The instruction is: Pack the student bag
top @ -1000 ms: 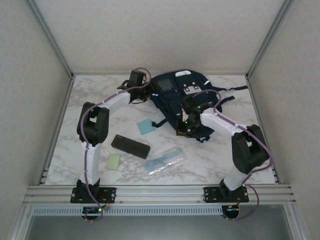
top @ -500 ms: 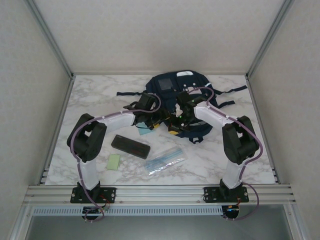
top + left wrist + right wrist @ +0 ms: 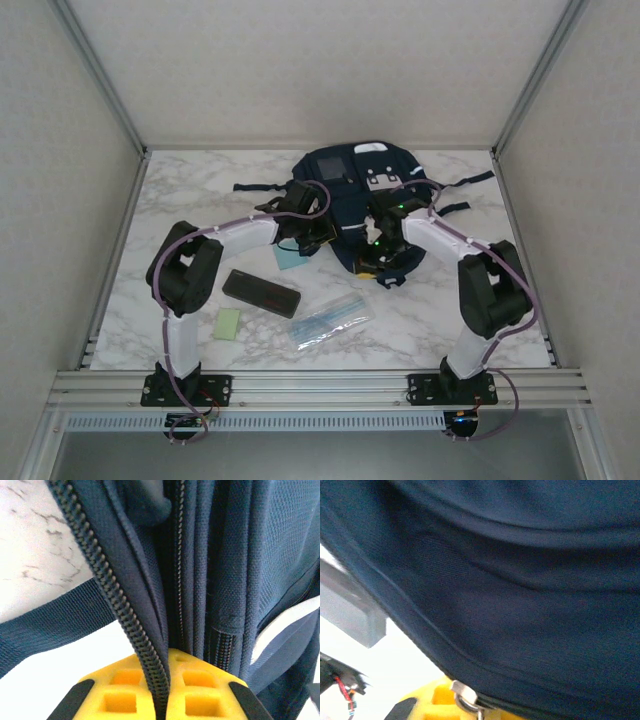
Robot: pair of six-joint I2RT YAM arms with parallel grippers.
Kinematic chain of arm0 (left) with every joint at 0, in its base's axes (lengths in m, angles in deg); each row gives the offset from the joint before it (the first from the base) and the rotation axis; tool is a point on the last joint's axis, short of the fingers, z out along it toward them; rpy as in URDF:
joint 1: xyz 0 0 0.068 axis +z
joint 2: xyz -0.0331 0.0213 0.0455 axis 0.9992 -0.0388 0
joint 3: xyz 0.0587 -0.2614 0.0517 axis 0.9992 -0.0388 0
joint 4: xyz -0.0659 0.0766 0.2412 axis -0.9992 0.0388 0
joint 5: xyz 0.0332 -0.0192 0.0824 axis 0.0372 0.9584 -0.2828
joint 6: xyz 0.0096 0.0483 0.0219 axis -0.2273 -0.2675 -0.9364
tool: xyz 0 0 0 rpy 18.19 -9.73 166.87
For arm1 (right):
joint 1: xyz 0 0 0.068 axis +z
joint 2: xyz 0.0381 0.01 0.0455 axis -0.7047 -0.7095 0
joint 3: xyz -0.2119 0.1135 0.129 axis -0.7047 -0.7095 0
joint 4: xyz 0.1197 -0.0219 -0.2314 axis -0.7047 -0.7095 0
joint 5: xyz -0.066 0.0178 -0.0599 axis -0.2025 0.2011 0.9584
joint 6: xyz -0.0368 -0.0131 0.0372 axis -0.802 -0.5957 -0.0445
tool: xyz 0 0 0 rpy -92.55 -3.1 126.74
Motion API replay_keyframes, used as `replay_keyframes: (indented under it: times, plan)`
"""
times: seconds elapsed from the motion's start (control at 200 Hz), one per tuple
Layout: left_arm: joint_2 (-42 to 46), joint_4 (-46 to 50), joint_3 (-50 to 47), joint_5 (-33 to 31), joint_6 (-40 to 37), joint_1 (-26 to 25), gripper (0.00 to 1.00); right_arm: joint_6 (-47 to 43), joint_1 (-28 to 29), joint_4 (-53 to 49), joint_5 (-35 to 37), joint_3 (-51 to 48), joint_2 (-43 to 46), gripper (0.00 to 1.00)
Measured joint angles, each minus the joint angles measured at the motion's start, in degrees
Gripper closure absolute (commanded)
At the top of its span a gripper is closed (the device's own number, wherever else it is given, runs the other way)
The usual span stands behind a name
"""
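The left gripper [image 3: 162, 700] pinched the zipper edge of the student bag [image 3: 352, 180] between its yellow pads [image 3: 120, 700]. Fabric hid the right gripper [image 3: 374, 258], so its state could not be told. The bag lay at the table's [image 3: 200, 200] back middle. It looked soft and limp, and the stiffer zipper hem seemed the best hold. A second earlier, the left arm was at the bag's far-left corner.
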Motion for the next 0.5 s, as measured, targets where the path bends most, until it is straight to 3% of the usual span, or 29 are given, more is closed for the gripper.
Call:
replay_keyframes:
  times: [0.24,0.39,0.501]
  plan:
    - [0.0,6.73,2.69,1.29,-9.09,6.03,1.0,-4.59,-7.67,-5.25,4.55,-0.66,2.34,1.0]
    - [-0.39,9.86,5.16,2.34,-10.27,11.04,1.0,-6.16,-9.4,-5.49,6.69,-0.33,2.34,1.0]
    - [-3.91,13.46,13.05,3.1,-10.21,12.94,1.0,-6.29,-9.42,-3.52,5.66,0.02,2.32,1.0]
